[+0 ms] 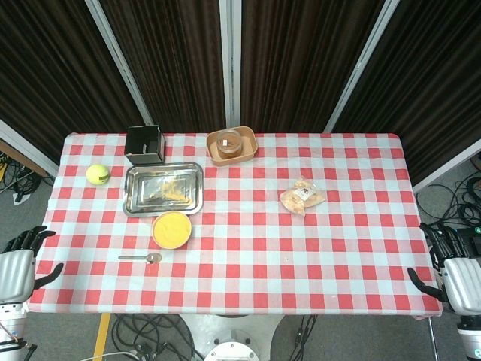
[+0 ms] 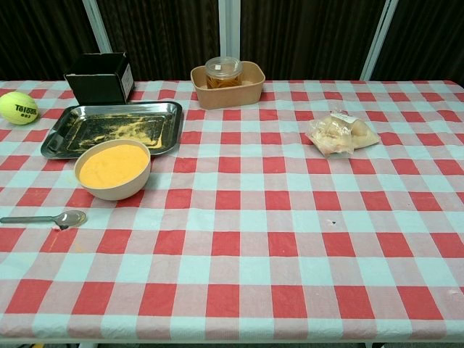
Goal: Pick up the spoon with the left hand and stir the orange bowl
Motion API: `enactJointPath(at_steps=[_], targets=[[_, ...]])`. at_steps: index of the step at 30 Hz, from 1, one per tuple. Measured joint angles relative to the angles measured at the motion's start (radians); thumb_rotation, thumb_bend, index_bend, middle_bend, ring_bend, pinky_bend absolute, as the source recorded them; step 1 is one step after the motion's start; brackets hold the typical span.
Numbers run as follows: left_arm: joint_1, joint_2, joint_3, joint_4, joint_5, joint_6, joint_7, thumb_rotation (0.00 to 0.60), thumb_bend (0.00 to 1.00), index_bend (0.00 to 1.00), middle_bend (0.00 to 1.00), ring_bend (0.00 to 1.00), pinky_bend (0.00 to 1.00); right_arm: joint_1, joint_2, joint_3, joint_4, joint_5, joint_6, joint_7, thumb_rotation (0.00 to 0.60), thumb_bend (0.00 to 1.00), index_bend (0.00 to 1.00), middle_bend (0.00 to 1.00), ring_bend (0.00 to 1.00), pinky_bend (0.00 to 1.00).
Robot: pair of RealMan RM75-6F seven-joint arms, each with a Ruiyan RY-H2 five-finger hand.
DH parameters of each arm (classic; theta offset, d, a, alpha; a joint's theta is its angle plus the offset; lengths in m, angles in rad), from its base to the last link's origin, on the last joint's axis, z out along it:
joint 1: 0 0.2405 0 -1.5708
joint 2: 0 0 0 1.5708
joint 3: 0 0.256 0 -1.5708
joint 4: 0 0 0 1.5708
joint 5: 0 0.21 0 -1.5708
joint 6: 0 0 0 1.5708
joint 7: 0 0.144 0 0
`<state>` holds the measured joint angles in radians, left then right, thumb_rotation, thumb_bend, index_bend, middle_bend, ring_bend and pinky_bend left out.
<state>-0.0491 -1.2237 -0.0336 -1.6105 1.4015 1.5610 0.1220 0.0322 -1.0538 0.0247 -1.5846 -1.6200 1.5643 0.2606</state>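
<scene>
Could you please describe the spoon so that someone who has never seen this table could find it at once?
Start at the steel tray on the table's left side; in front of it sits the orange bowl. The spoon lies flat on the cloth just in front of that bowl, handle pointing left. It is the only slim metal utensil there.

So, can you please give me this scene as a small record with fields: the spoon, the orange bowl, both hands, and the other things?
spoon: flat on the cloth, just in front of the bowl, untouched
orange bowl: in front of the metal tray
left hand: beside the table edge, holds nothing
right hand: beside the table edge, holds nothing
other: tennis ball, black box, jar in a tan container, bagged food
</scene>
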Motion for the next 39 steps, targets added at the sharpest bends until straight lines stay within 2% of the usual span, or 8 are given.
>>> enactJointPath(at_steps=[8,11,13,18,21,27,31,39], targets=[[0.008,-0.004,-0.003,-0.005,-0.001,-0.008,-0.002,0.600,0.21,0.34,0.31,0.23,0.28,0.004,0.004,0.005,0.011,-0.001,0.006,0.012,0.600,0.25,0.00,0.15,0.00,0.03],[-0.006,-0.003,-0.012,-0.006,-0.008,-0.039,-0.019,0.600,0.19,0.38,0.37,0.28,0.31,0.009,0.007,0.009,0.018,-0.003,0.007,0.017,0.600,0.25,0.00,0.16,0.00,0.03],[-0.025,-0.003,-0.021,-0.005,-0.011,-0.070,-0.042,0.600,0.19,0.41,0.43,0.36,0.38,0.013,0.008,0.012,0.018,-0.002,0.004,0.018,0.600,0.25,0.00,0.16,0.00,0.03],[-0.087,-0.001,-0.039,-0.001,-0.011,-0.178,-0.114,0.600,0.23,0.51,0.65,0.63,0.76,0.026,0.013,0.021,0.017,0.001,-0.005,0.018,0.600,0.25,0.00,0.16,0.00,0.03],[-0.137,-0.006,-0.047,0.002,-0.009,-0.262,-0.150,0.600,0.24,0.54,0.75,0.73,0.87,0.033,0.016,0.023,0.013,0.003,-0.013,0.013,0.600,0.25,0.00,0.16,0.00,0.03],[-0.230,-0.052,-0.051,0.027,-0.033,-0.429,-0.162,0.600,0.24,0.55,0.86,0.83,0.94,0.042,0.019,0.025,0.007,0.021,-0.036,0.005,0.600,0.25,0.00,0.16,0.00,0.03],[-0.280,-0.094,-0.049,0.043,-0.096,-0.527,-0.126,0.600,0.24,0.56,0.91,0.87,0.97,0.046,0.021,0.027,0.004,0.026,-0.042,0.000,0.600,0.25,0.00,0.16,0.00,0.03],[-0.324,-0.169,-0.040,0.070,-0.201,-0.598,-0.037,0.600,0.24,0.59,0.93,0.89,0.97,0.049,0.019,0.025,0.005,0.035,-0.053,0.000,0.600,0.25,0.00,0.16,0.00,0.03]])
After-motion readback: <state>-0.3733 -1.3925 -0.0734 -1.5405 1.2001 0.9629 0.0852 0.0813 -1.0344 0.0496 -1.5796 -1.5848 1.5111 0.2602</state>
